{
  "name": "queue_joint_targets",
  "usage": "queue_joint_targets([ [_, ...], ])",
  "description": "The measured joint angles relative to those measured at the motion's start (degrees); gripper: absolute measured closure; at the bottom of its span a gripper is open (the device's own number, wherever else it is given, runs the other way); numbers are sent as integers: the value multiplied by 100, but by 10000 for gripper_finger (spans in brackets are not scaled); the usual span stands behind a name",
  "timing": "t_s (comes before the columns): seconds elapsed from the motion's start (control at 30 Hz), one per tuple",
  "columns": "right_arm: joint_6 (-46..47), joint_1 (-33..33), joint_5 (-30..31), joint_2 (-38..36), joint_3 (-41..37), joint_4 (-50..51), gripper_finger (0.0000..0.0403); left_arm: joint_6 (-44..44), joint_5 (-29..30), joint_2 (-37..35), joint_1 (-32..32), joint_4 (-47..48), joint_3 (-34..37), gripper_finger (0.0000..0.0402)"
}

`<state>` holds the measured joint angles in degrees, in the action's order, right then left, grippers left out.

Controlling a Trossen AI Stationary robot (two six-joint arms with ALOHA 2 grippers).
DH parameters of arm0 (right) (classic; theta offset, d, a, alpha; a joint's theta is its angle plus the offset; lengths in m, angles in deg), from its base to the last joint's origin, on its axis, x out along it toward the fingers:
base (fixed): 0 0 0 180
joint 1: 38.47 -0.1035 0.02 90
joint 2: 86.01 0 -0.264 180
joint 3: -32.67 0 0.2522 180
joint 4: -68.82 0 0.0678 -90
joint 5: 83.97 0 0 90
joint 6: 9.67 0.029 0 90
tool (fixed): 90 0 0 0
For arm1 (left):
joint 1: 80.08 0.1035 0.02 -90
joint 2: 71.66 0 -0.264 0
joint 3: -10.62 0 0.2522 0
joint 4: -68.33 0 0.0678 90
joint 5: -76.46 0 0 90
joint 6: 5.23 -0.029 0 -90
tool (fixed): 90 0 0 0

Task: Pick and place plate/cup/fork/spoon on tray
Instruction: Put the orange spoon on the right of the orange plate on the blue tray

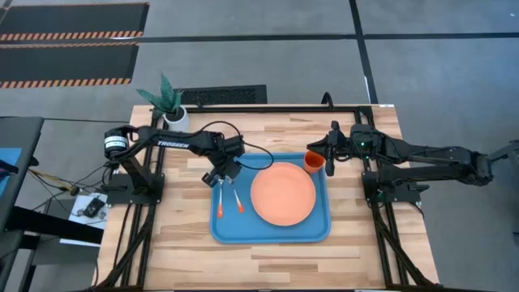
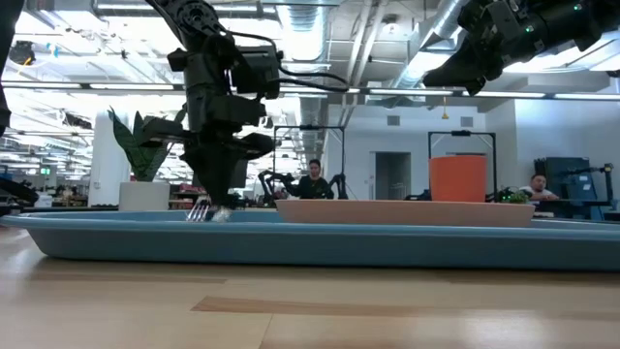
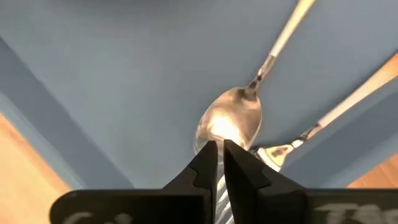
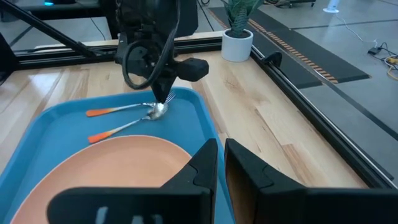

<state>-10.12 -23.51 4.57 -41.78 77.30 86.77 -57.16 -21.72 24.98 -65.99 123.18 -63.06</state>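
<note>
Blue rimmed tray on the slatted wooden worktop carries a round salmon plate, orange cup, metal-bowled spoon and fork. Left end effector hovers nearly closed, empty, over the spoon's bowl; right end effector, nearly closed, empty, hangs above the cup.

You see a blue tray, a salmon-orange plate, a bright orange cup, and a silver spoon and fork with orange handles.

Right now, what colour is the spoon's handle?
Orange; the spoon shows it best in the right wrist view.
</note>
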Motion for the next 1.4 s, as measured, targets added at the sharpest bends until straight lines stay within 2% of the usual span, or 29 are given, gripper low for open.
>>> queue_joint_targets([
  [0.23, 0, 0, 1, 0, 0, 2, 349, 288, -12, 0, 0, -388, 98, 400],
  [0.4, 0, 0, -1, 0, 0, 2, 349, 566, -58, 0, -37, -445, 42, 391],
  [0.63, -2, 0, -8, 0, 0, 25, 349, 1845, -459, -55, -679, -478, 146, 400],
  [0.8, -5, -2, -12, 2, -2, 102, 349, 2717, 179, -48, -1110, -748, 681, 401],
  [0.93, -7, 0, -12, 2, -2, 121, 349, 3534, 775, -42, -1110, -1023, 934, 401],
  [1.07, -7, -1, -12, 2, -2, 118, 349, 3899, 1140, -31, -1040, -1276, 957, 401],
  [1.4, -4, -154, -10, 2, -2, 118, 349, 4389, 1349, -72, -929, -1314, 858, 401],
])
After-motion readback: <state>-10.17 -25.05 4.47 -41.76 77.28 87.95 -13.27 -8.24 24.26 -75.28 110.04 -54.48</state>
